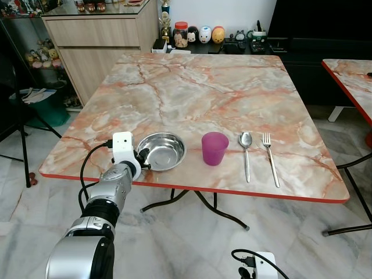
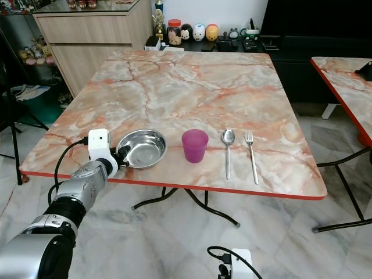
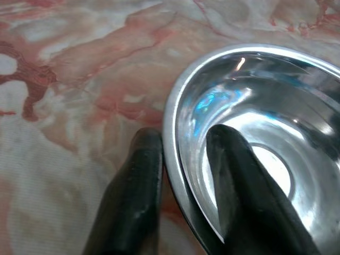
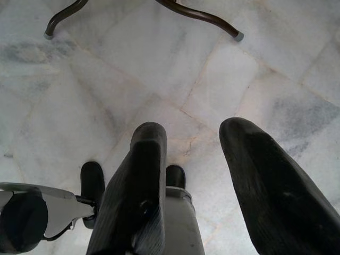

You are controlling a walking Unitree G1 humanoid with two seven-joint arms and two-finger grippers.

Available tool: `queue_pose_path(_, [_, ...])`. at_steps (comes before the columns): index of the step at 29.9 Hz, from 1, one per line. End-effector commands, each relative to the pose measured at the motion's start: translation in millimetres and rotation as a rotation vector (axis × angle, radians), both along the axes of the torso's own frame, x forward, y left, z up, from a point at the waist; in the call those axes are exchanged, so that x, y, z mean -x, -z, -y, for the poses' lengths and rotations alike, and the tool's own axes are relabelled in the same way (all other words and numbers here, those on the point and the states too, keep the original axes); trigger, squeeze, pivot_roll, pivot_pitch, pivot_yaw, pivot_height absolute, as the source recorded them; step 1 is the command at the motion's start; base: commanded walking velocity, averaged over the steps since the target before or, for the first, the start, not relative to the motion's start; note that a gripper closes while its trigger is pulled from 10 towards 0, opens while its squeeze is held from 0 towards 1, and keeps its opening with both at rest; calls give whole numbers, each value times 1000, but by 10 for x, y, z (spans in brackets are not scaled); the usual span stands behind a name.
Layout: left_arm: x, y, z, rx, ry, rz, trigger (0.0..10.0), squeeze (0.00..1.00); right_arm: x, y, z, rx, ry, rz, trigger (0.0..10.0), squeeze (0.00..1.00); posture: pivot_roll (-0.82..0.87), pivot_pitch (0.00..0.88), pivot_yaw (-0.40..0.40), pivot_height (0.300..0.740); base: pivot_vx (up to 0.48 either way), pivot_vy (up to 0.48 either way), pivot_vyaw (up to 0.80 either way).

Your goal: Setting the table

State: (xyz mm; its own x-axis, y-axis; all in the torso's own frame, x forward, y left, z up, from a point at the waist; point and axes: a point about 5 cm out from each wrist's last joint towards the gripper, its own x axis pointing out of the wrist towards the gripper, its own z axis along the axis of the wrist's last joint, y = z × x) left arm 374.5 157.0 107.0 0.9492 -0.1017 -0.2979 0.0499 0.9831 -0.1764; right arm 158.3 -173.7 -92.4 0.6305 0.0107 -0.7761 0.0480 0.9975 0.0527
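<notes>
At the table's [image 1: 174,87] near edge, my left gripper [image 3: 183,159] pinches the steel bowl's [image 1: 164,149] rim, seemingly one finger inside. Beside it stand the purple cup [image 1: 214,148], spoon [image 1: 246,152] and fork [image 1: 269,157]. My right gripper [image 4: 199,159] hangs spread over the floor.

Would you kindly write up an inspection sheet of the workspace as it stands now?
Surface: marble-pattern table with a red edge.
Job's things: steel bowl, purple cup, spoon and fork in a row along the near edge.
Clutter: nothing seen on the table.
Grippers: left gripper straddles the bowl's rim, one finger inside, one outside; right gripper hangs idle over the floor, jaws open.
Cables: black cable at the left wrist.
Surroundings: wooden cabinet, figurines on a dark shelf, second table.
</notes>
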Motion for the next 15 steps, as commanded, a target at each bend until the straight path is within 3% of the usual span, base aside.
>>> queue_pose_path(1, [-30,-54,15,-13,-3,13,0,0,18,11,-7,0,3,-13,10000,0,95,0,-2,740,0,0,0])
queue_pose_path(15, [-31,-83,-29,-37,-49,43,0,0,19,10,0,3,2,-12,10000,0,98,0,-4,740,0,0,0])
